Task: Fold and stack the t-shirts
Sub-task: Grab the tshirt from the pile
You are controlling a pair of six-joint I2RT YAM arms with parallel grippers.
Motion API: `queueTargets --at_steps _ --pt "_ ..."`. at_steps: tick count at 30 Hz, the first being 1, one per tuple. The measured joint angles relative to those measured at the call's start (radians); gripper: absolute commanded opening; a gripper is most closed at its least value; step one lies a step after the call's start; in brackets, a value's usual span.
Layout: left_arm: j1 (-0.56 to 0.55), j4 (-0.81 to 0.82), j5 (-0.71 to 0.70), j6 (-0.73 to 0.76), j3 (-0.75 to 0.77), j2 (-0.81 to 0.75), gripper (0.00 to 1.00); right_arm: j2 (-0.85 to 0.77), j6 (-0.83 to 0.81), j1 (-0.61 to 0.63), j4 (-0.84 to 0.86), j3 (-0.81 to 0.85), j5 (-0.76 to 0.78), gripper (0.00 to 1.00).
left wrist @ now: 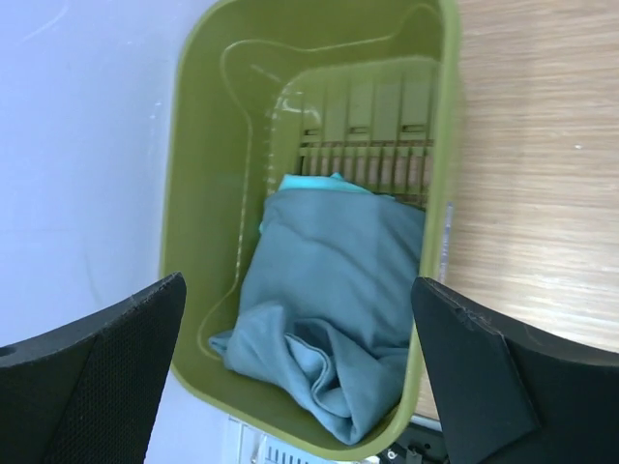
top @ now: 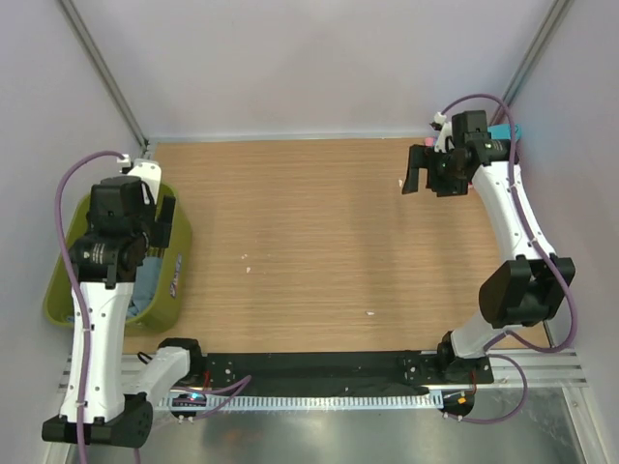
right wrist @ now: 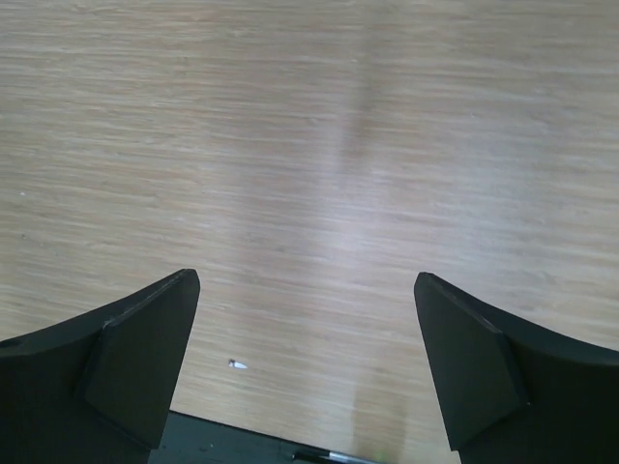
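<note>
A crumpled slate blue-grey t-shirt (left wrist: 334,290) lies in the olive-green tub (left wrist: 198,174), with a strip of turquoise cloth (left wrist: 311,182) showing under its far edge. My left gripper (left wrist: 298,295) hangs open above the tub with nothing between its fingers. From above, only a bit of the blue-grey cloth (top: 145,295) shows past the left arm. My right gripper (top: 426,174) is open and empty over bare wood at the far right of the table (right wrist: 309,145). A turquoise patch (top: 505,131) shows behind the right arm, mostly hidden.
The tub (top: 180,275) stands at the table's left edge, partly overhanging it. Grey walls close in the table on three sides. Small white specks (top: 368,312) lie on the wood. A black rail (top: 319,372) runs along the near edge between the arm bases.
</note>
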Motion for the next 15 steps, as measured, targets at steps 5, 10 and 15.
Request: queueTargets --at_steps 5,10,15 --pt "0.085 -0.035 -0.013 0.003 0.028 0.031 0.98 0.063 -0.005 0.028 0.070 0.007 -0.130 1.00" --pt "0.180 -0.098 0.011 0.031 0.010 0.047 0.96 0.149 -0.011 0.028 0.069 0.064 -0.279 1.00" --pt "0.378 -0.135 0.153 0.088 -0.086 0.093 0.89 0.244 -0.021 0.028 0.088 0.145 -0.354 1.00"
